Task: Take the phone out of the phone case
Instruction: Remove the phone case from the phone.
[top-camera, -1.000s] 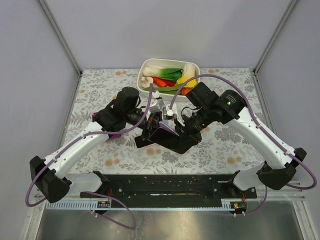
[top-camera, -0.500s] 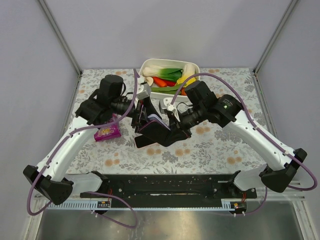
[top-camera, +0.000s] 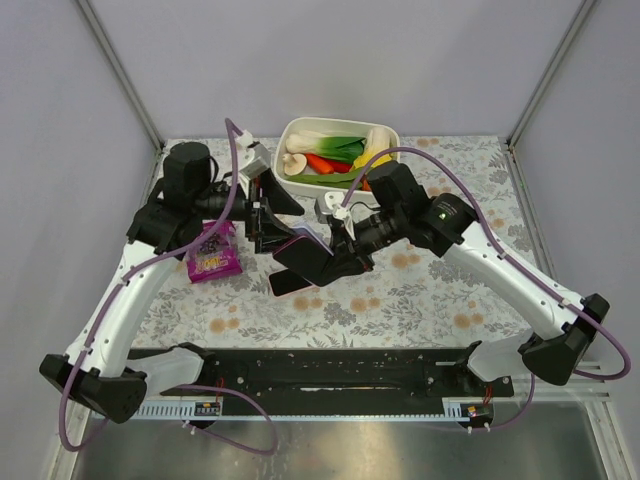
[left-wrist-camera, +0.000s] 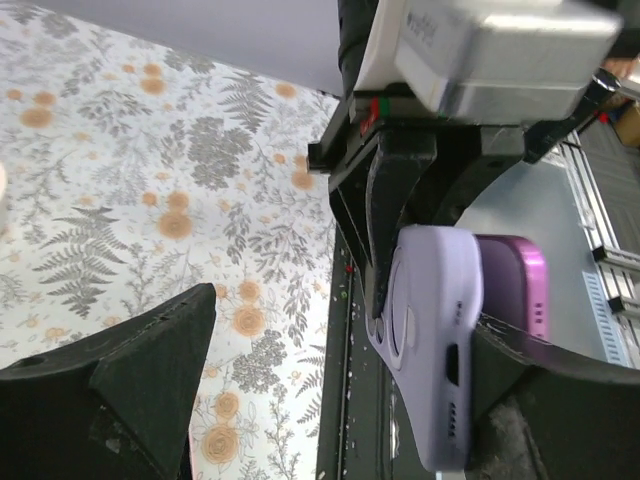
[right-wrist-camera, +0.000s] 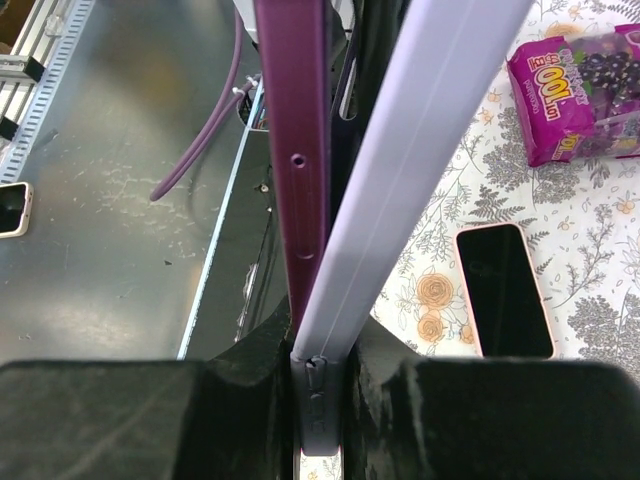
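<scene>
My right gripper (right-wrist-camera: 322, 400) is shut on the near end of the lavender phone case (right-wrist-camera: 400, 170) and holds it up on edge above the table. The purple phone (right-wrist-camera: 295, 130) splays away from the case at its far end, while its near end is still pinched in with the case. My left gripper (left-wrist-camera: 340, 400) is open, and the case (left-wrist-camera: 430, 350), with its camera cut-outs showing, lies close to the right finger (left-wrist-camera: 560, 400) without being held. From above, the left gripper (top-camera: 268, 215) sits just left of the held case (top-camera: 303, 236).
A second phone (top-camera: 290, 282) with a pale pink rim lies screen-up on the floral tablecloth under the held case. To its left is a purple snack packet (top-camera: 212, 255). A white bin of toy vegetables (top-camera: 340, 150) stands at the back. The black rail (top-camera: 330, 375) runs along the near edge.
My left gripper has opened, let go of the case and pulled back to the left and rear. The right gripper has carried the case and phone slightly left. The snack packet is now uncovered.
</scene>
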